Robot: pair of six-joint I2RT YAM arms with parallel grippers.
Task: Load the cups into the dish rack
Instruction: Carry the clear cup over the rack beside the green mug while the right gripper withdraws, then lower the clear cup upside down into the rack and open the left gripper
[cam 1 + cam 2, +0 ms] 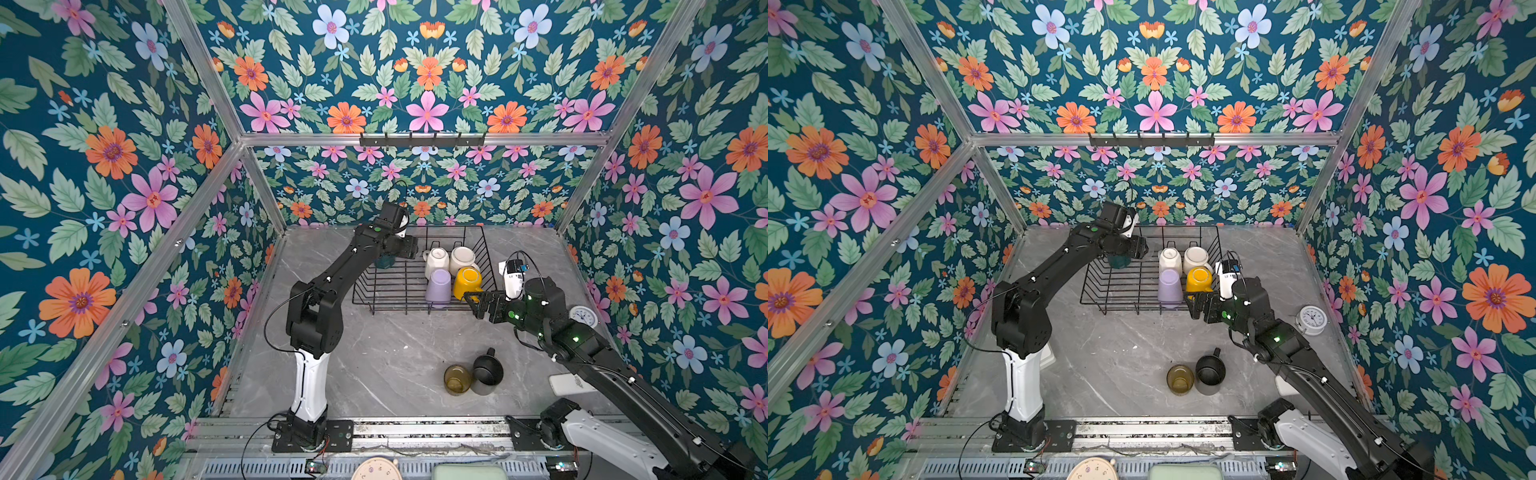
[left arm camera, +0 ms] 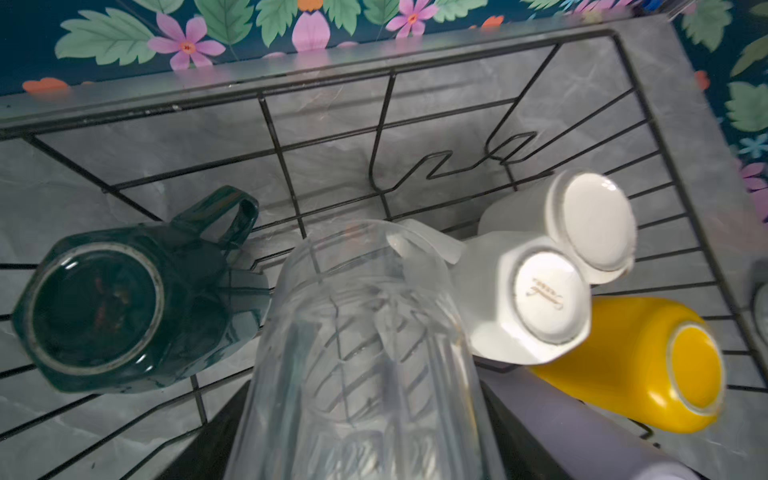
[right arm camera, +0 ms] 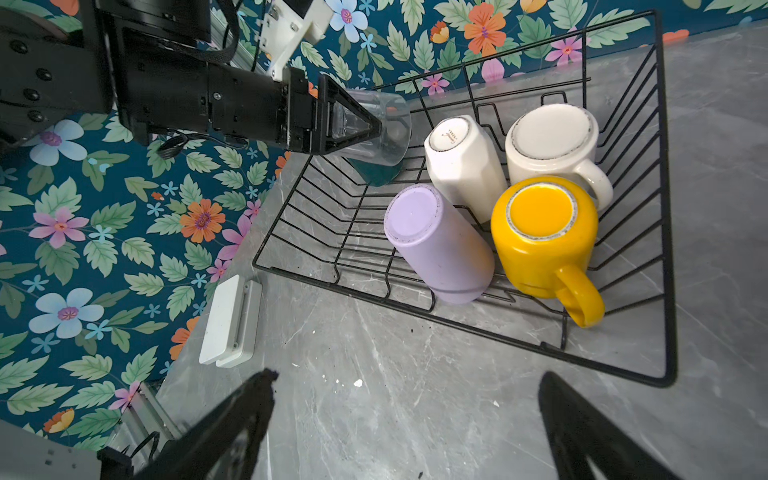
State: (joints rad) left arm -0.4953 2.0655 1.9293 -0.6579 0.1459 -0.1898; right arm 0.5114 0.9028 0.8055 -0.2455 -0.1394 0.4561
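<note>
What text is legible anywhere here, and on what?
Nothing can be quoted.
white mug with script, base: gold cursive, too blurred.
alarm clock dial: numerals too small.
right wrist camera label: too small.
round dial at front edge: digits blurred.

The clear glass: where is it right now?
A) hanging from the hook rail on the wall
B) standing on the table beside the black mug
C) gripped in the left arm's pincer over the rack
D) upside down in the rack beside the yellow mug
C: the left pincer is clamped on the clear glass, holding it over the dish rack, close to the dark green mug.
</note>
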